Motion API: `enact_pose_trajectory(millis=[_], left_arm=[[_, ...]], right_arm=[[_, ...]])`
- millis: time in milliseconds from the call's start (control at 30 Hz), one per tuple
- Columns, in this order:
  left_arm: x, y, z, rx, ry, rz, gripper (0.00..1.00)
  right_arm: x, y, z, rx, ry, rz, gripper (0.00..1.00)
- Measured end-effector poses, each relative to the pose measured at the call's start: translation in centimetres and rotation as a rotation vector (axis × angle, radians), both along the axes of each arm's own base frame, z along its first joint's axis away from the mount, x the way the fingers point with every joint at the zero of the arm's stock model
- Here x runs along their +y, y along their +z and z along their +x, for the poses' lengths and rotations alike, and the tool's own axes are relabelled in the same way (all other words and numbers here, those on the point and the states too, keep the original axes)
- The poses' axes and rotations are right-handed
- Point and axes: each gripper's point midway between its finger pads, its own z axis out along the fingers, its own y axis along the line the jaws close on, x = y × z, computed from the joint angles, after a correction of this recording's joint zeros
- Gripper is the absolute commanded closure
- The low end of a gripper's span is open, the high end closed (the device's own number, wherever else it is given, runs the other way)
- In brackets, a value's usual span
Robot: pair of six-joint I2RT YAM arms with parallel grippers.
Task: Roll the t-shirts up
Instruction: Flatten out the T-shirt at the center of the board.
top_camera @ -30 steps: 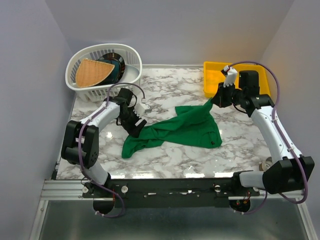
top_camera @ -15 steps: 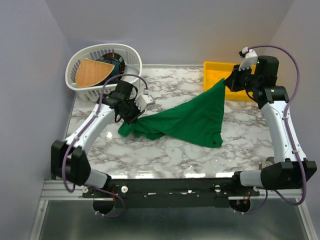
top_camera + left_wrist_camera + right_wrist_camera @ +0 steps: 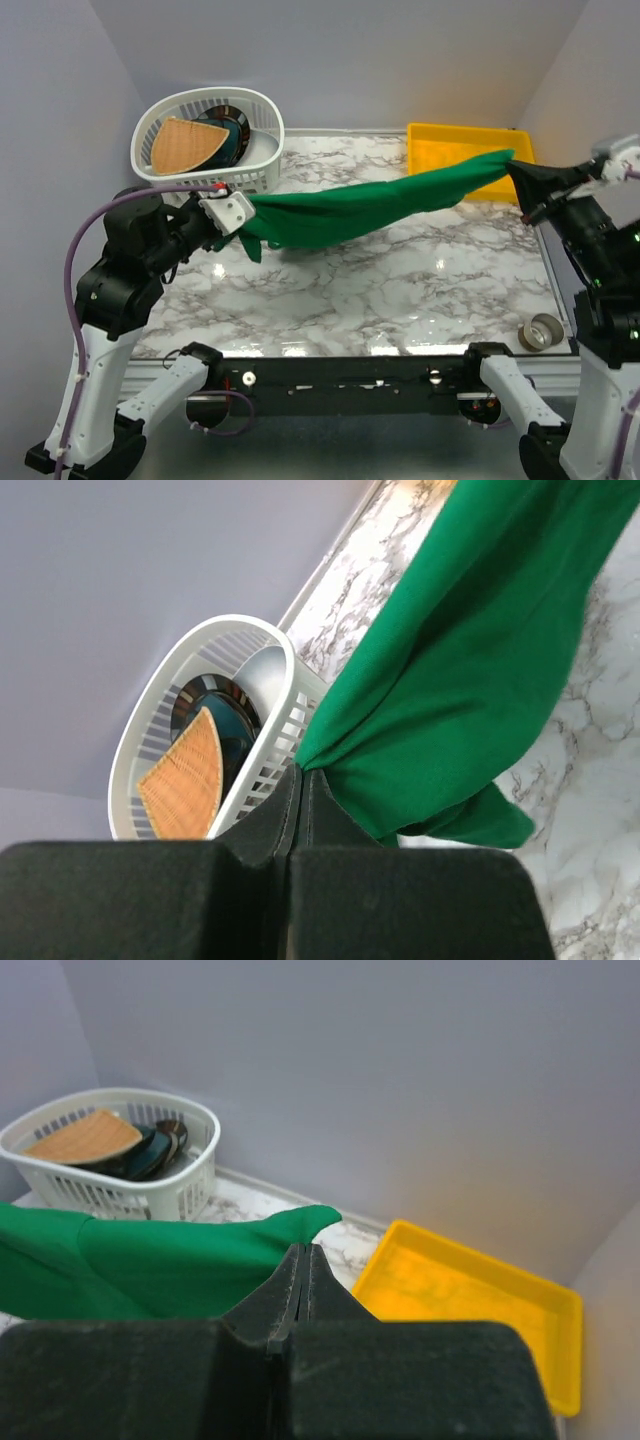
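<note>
Top external: green t-shirt [image 3: 370, 205] hangs bunched, stretched between both arms

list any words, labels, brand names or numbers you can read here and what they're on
No readable text in any view.
green t-shirt: plain, no print or label showing.
white basket and what lies in it: no writing visible.
yellow tray: bare, no label.
small round object at the near right: too small to tell if it carries any marking.

Green t-shirt [image 3: 370, 205], stretched taut, lifted above table
</note>
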Motion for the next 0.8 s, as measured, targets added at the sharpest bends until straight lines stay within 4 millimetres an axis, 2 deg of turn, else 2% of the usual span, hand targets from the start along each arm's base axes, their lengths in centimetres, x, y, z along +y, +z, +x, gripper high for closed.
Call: enact_pose_trajectory(millis=[100, 200, 300, 333, 433, 500, 533, 600, 633, 667, 733, 800], left_arm=[[0.4, 0.3, -1.5, -0.015, -0.009, 0.001, 0.74], [0.6, -0.1, -2.7, -0.021, -0.026, -0.004, 0.69], [0.4, -2.3, -3.0, 0.018, -0.047, 0.013, 0.64], [0.1, -3.6, -2.7, 0.049, -0.056, 0.027, 0.52], [-0.7, -9.1, -1.4, 0.192, -0.083, 0.085, 0.38], [-1.2, -13.5, -0.7, 0.324, -0.099, 0.126, 0.35], [-1.3, -15.7, -0.4, 0.392, -0.097, 0.143, 0.34], [-1.4, -19.4, -0.2, 0.519, -0.093, 0.176, 0.34], [-1.4, -20.4, -0.2, 0.558, -0.089, 0.184, 0.33], [-1.5, -21.7, -0.1, 0.607, -0.087, 0.197, 0.33], [-1.6, -22.9, 0.1, 0.652, -0.079, 0.201, 0.32], [-2.1, -24.4, 0.9, 0.696, -0.068, 0.189, 0.31]], right_arm=[[-0.5, 3.0, -4.2, -0.124, -0.034, 0.007, 1.00], [-0.8, 4.8, -6.7, -0.198, -0.054, 0.013, 1.00], [-1.0, 4.0, -6.2, -0.184, -0.069, 0.012, 1.00], [-1.1, 2.9, -5.3, -0.151, -0.073, 0.010, 1.00], [-1.6, -2.6, -1.2, -0.003, -0.095, -0.008, 1.00], [-2.1, -7.5, 2.3, 0.122, -0.114, -0.040, 1.00], [-2.3, -9.2, 3.3, 0.161, -0.121, -0.054, 1.00], [-3.0, -14.7, 5.8, 0.299, -0.140, -0.106, 1.00], [-3.2, -16.7, 6.6, 0.351, -0.140, -0.128, 1.00], [-3.4, -19.8, 7.6, 0.438, -0.141, -0.156, 1.00], [-3.7, -22.7, 8.0, 0.526, -0.139, -0.188, 1.00], [-3.8, -24.5, 7.8, 0.582, -0.129, -0.209, 0.99]])
